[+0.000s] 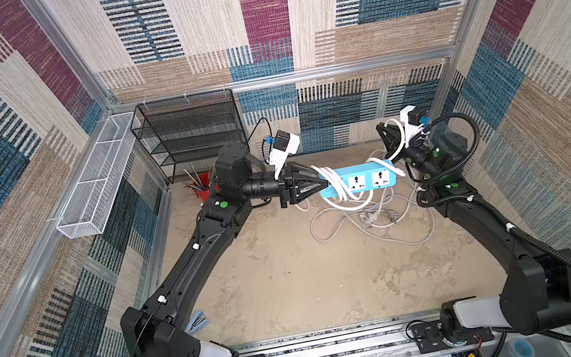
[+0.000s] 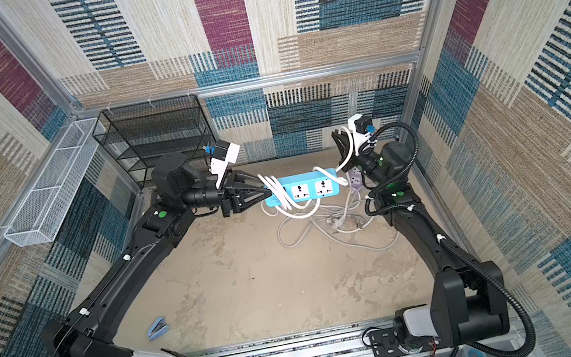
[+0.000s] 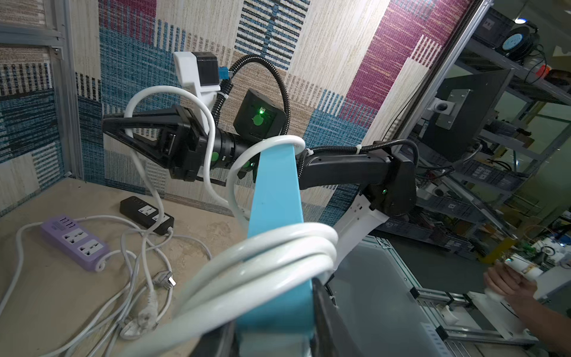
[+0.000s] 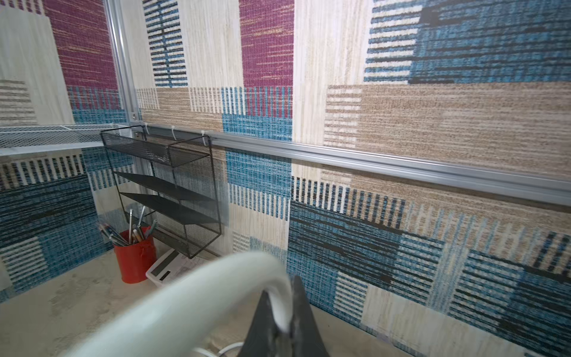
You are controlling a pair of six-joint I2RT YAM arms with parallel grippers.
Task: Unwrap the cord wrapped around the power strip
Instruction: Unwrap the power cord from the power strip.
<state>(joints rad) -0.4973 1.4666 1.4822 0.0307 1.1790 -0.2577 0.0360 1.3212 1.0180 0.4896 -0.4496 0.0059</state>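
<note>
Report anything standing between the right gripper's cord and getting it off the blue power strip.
Nothing visible blocks either grip: the left gripper clamps the power strip, the right gripper pinches the cord. But its coils sit right beside the left gripper, so they can probably only leave over the strip's free end.

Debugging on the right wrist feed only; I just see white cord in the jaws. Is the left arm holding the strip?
Observer: Yes. The left gripper is shut on one end of the blue power strip, lifted off the table.
Operator: Wraps left?
Observer: Several coils of white cord bunch at that gripped end, with one loop near the far end.
Operator: Anything else around?
Observer: A purple power strip and a black power strip lie on the table nearby.
</note>
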